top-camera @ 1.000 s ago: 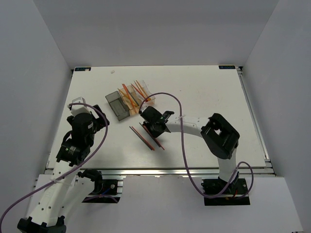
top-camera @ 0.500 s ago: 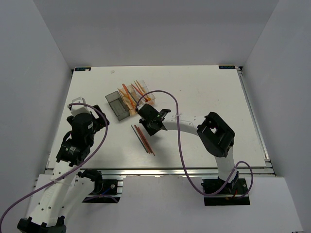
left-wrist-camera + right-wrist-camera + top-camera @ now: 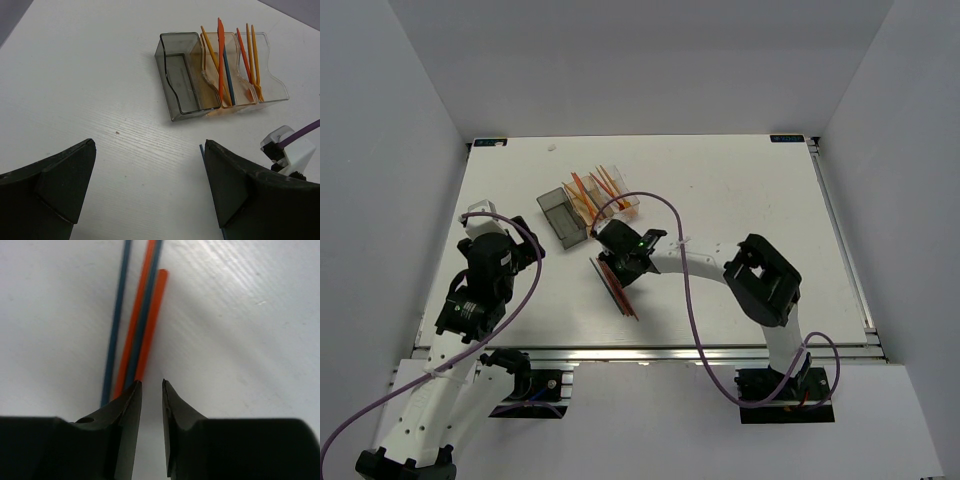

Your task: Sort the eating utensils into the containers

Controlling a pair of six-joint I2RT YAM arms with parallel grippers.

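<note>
Black jaws of the right gripper (image 3: 150,382) stand a narrow slit apart, and only bare white worktop (image 3: 240,315) shows between them. Just left of the slit lie four loose utensils (image 3: 142,325), two orange and two blue, side by side. Their near ends vanish beneath the left-hand jaw and three run off the top edge, so their tips cannot be made out. The left gripper (image 3: 150,187), well apart on the left side, gapes wide with nothing inside. Beyond it stand three joined bins: grey bin (image 3: 170,95), amber bin (image 3: 240,91), clear bin (image 3: 272,85). Sorted utensils (image 3: 221,60) lean in the amber and clear ones, their lower ends blurred behind the walls.
</note>
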